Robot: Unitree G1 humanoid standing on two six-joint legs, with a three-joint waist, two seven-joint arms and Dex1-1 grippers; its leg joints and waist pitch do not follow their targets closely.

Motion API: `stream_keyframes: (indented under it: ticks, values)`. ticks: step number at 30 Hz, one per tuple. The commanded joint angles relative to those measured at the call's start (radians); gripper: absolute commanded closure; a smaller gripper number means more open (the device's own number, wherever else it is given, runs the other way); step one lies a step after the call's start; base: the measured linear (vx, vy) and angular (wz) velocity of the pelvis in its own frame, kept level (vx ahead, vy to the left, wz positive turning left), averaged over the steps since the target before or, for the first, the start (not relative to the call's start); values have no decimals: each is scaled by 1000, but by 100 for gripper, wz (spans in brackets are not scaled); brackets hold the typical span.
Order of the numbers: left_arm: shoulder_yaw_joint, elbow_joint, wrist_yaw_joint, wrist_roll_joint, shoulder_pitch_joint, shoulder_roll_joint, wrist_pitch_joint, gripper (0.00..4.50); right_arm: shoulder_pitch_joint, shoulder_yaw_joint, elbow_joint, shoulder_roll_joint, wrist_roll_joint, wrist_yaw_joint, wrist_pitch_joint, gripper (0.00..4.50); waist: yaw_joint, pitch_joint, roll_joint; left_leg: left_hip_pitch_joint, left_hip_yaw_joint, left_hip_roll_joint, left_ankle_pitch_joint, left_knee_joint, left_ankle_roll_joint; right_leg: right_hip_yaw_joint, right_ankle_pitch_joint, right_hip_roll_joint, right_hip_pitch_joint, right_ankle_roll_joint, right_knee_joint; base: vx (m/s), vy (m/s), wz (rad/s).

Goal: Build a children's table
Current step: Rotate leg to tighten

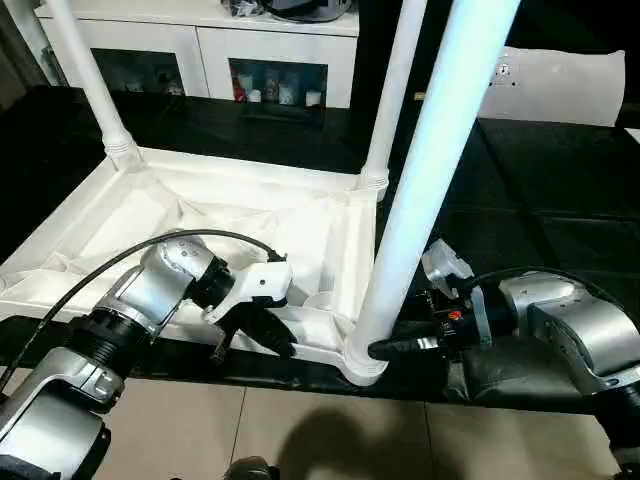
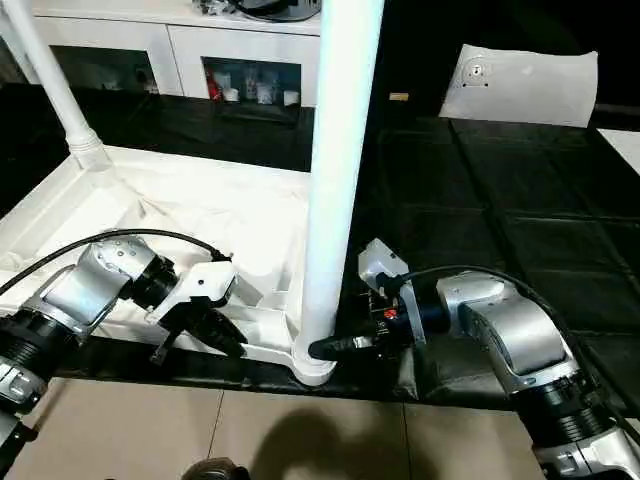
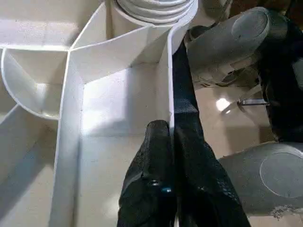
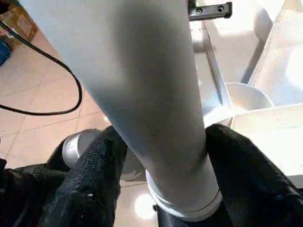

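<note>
Right wrist view puts my right gripper (image 4: pixel 161 156) astride the near leg (image 4: pixel 142 90), a black finger (image 4: pixel 90 184) on each side just above its collar, grasping it where it enters the corner socket (image 1: pixel 362 362) of the upturned table top (image 1: pixel 240 220). My left gripper (image 3: pixel 165 156) is clenched on the top's near rim (image 3: pixel 169 75) beside that socket, steadying it. I'd keep the leg plumb and press straight down, judging it nearly seated. Two far legs (image 1: pixel 90 80) already stand. That socket overhangs the worktop (image 2: pixel 480 210) edge above the floor (image 1: pixel 300 430), so sideways shoves risk sliding the top off.
</note>
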Motion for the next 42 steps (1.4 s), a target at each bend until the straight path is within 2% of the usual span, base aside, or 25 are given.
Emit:
stream_keyframes:
  ticks: [1, 3, 5, 9, 10, 12, 13, 14, 15, 16, 17, 20, 21, 22, 23, 24, 25, 26, 29, 31, 34, 36, 37, 40, 42]
  values:
    - [2, -26, -11, -14, -4, -24, -6, 450, 11, -4, -37, 17, 21, -15, 8, 201, -7, -70, 2, 21, -35, 90, -148, -68, 32, 79, -273, -121, 46, -130, -78, 0, 0, 0]
    - [11, -21, 24, -16, 0, -35, 27, 450, 30, -22, -49, 43, 39, -52, 20, 230, -8, -70, 6, 22, -35, 91, -157, -69, 24, 80, -271, -123, 45, -134, -79, 0, 0, 0]
    - [30, -10, 82, -16, 1, -56, 63, 450, 53, -40, -66, 70, 48, -107, 36, 230, -9, -70, 2, 21, -36, 90, -163, -70, 22, 79, -275, -123, 47, -134, -79, 0, 0, 0]
    - [69, -8, 181, -27, 1, -101, 135, 450, 82, -73, -71, 141, 20, -249, 30, 245, -15, -64, 0, 26, -38, 84, -204, -71, 3, 77, -396, -127, 44, -104, -96, 0, 0, 0]
    - [85, -8, 224, -28, -1, -121, 162, 450, 87, -84, -64, 174, 0, -317, 34, 246, -21, -62, -5, 25, -38, 83, -208, -72, -2, 76, -422, -127, 42, -94, -99, 0, 0, 0]
    - [109, -4, 287, -31, -7, -152, 207, 450, 85, -102, -50, 226, -24, -413, 50, 249, -26, -62, -2, 28, -41, 83, -220, -74, -10, 72, -451, -126, 42, -82, -102, 0, 0, 0]
    - [138, 2, 369, -33, -17, -195, 257, 450, 77, -127, -35, 295, -40, -521, 73, 251, -42, -58, -3, 31, -42, 83, -241, -76, -17, 72, -461, -124, 38, -83, -106, 0, 0, 0]
    - [140, 3, 375, -33, -18, -198, 261, 450, 76, -129, -34, 300, -41, -529, 75, 252, -42, -58, -3, 31, -42, 83, -241, -76, -17, 72, -461, -124, 38, -83, -106, 0, 0, 0]
    - [156, 7, 419, -34, -23, -222, 288, 450, 70, -143, -27, 338, -47, -586, 89, 252, -52, -59, -5, 30, -45, 79, -247, -75, -21, 70, -471, -127, 41, -84, -107, 0, 0, 0]
    - [164, 9, 444, -33, -27, -234, 301, 450, 67, -147, -23, 355, -54, -613, 94, 252, -58, -61, -4, 30, -45, 78, -242, -74, -17, 70, -465, -128, 43, -82, -110, 0, 0, 0]
    - [196, 30, 560, -20, -47, -286, 340, 450, 41, -160, 11, 431, -90, -736, 109, 252, -70, -61, -2, 22, -44, 80, -215, -76, -16, 74, -417, -124, 43, -96, -100, 0, 0, 0]
    - [248, 49, 734, -4, -74, -363, 379, 450, -12, -161, 80, 529, -145, -896, 104, 252, -78, -65, -3, 23, -40, 72, -181, -70, -6, 76, -363, -123, 44, -117, -99, 0, 0, 0]
    - [248, 49, 734, -4, -74, -363, 379, 450, -12, -161, 80, 529, -145, -896, 104, 252, -81, -66, -3, 22, -39, 71, -176, -68, -2, 76, -353, -124, 45, -121, -96, 0, 0, 0]
    - [264, 44, 777, -5, -77, -383, 394, 450, -24, -161, 97, 554, -154, -926, 88, 252, -79, -70, -2, 16, -37, 71, -132, -68, 16, 78, -296, -121, 51, -124, -90, 0, 0, 0]
    - [266, 37, 799, 1, -79, -394, 397, 450, -35, -158, 113, 574, -165, -952, 61, 198, -79, -71, -5, 14, -37, 71, -116, -68, 24, 79, -271, -120, 53, -125, -88, 0, 0, 0]
    - [266, 37, 799, 1, -79, -394, 397, 450, -35, -158, 113, 574, -165, -952, 61, 185, -79, -71, -4, 14, -36, 72, -108, -68, 27, 79, -250, -120, 52, -130, -84, 0, 0, 0]
    - [268, 30, 810, 5, -78, -401, 401, 450, -39, -163, 118, 593, -169, -966, 49, 185, -77, -76, -3, 11, -37, 73, -76, -67, 41, 80, -185, -119, 55, -141, -74, 0, 0, 0]
    - [261, 20, 797, 8, -74, -397, 396, 450, -37, -165, 111, 602, -170, -965, 41, 185, -77, -77, -2, 10, -36, 74, -65, -66, 48, 80, -163, -119, 55, -145, -72, 0, 0, 0]
    - [247, 2, 752, 13, -63, -379, 376, 450, -24, -165, 83, 594, -175, -948, 36, 138, -79, -75, 0, 10, -37, 77, -61, -68, 60, 78, -140, -117, 53, -153, -70, 0, 0, 0]
    - [235, -4, 721, 14, -56, -360, 363, 450, -16, -166, 68, 574, -178, -930, 26, 127, -79, -72, -2, 12, -36, 77, -82, -68, 58, 80, -161, -120, 54, -153, -74, 0, 0, 0]
    - [217, -10, 673, 17, -44, -327, 336, 450, -3, -168, 52, 529, -173, -885, 5, 100, -77, -72, -2, 12, -37, 77, -92, -69, 55, 80, -184, -120, 57, -137, -75, 0, 0, 0]
    - [187, -17, 590, 21, -28, -278, 283, 450, 16, -163, 30, 449, -155, -789, -24, 79, -78, -70, 1, 11, -36, 76, -97, -68, 57, 80, -187, -119, 55, -134, -78, 0, 0, 0]
    - [187, -17, 590, 21, -28, -278, 283, 450, 16, -163, 30, 449, -155, -789, -24, 67, -79, -70, -1, 11, -35, 77, -104, -68, 60, 81, -189, -118, 57, -126, -78, 0, 0, 0]
    - [143, -34, 420, 12, -4, -199, 196, 450, 43, -124, 3, 285, -154, -575, -71, 41, -78, -69, -1, 10, -34, 77, -111, -68, 65, 80, -202, -117, 55, -127, -78, 0, 0, 0]
    - [130, -36, 370, 6, 0, -178, 180, 450, 47, -116, -2, 239, -149, -512, -74, 29, -73, -66, -2, 11, -34, 76, -128, -66, 71, 80, -238, -119, 56, -118, -83, 0, 0, 0]
